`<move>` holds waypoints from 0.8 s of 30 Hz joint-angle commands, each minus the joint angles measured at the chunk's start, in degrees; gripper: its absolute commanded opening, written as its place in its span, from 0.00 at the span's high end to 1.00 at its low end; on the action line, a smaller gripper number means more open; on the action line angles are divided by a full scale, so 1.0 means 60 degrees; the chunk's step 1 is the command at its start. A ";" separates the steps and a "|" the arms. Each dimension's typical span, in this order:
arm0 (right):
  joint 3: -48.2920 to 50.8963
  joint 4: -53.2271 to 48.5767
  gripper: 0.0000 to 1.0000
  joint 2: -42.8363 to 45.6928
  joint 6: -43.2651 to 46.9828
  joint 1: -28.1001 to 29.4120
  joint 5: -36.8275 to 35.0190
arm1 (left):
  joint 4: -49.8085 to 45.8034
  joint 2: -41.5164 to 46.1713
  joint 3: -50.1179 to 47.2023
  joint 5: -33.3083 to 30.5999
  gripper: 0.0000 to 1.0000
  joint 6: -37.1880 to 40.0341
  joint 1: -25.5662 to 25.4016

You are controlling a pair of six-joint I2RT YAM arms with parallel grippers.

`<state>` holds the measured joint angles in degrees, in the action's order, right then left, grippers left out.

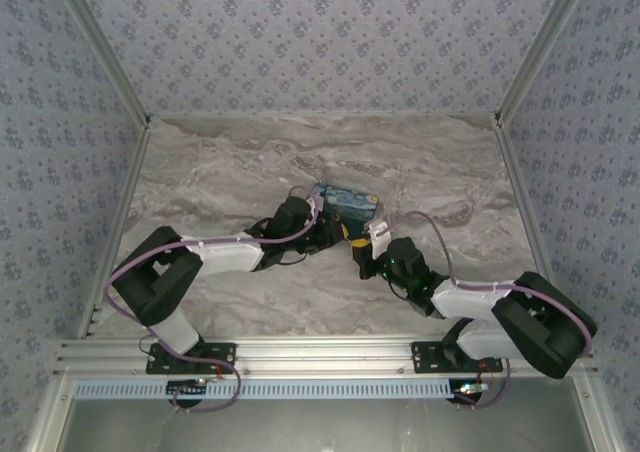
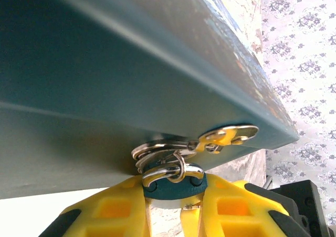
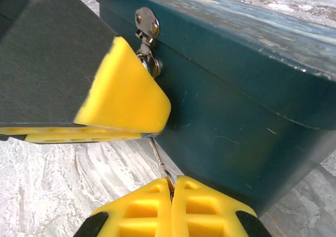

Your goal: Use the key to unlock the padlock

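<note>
The small teal padlock (image 2: 173, 189) hangs by its silver shackle (image 2: 170, 171) from the hasp of a teal box (image 1: 345, 204). My left gripper (image 2: 173, 208) is shut on the padlock's body, one yellow finger on each side. The shackle goes through the latch's metal loop. In the right wrist view my right gripper (image 3: 171, 192) is shut on the thin key (image 3: 161, 161). Its blade runs up under the left gripper's yellow finger (image 3: 123, 98), which hides the padlock there. Both grippers meet at the box's front, left gripper (image 1: 335, 230) and right gripper (image 1: 362, 257).
The box's front wall (image 3: 236, 95) stands directly beside both grippers. The latch's metal plate rests against the lid edge. Marble tabletop (image 1: 250, 162) stretches around the box, bounded by patterned walls and metal rails.
</note>
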<state>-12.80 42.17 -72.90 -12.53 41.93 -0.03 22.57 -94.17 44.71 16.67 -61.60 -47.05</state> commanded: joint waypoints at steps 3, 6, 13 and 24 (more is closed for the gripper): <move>-0.0310 0.0057 1.00 -0.0197 0.0127 -0.0061 -0.0006 | 0.0678 0.0320 -0.0023 -0.0017 0.88 -0.0001 -0.0082; -0.0245 0.0203 1.00 -0.0225 0.0083 -0.0077 -0.0042 | 0.0705 0.0323 -0.0037 -0.0024 0.88 -0.0016 -0.0070; -0.0318 0.0471 1.00 -0.0234 0.0057 -0.0118 0.0069 | 0.0696 0.0340 -0.0033 0.0004 0.88 -0.0016 -0.0080; -0.0252 0.1466 1.00 -0.0410 -0.0065 -0.0291 0.0401 | 0.0780 0.0416 -0.0054 0.0093 0.88 -0.0107 -0.0076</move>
<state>-13.41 45.63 -75.02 -12.60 40.62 1.43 23.75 -94.17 44.62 16.64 -62.35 -47.05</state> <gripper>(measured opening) 0.061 0.206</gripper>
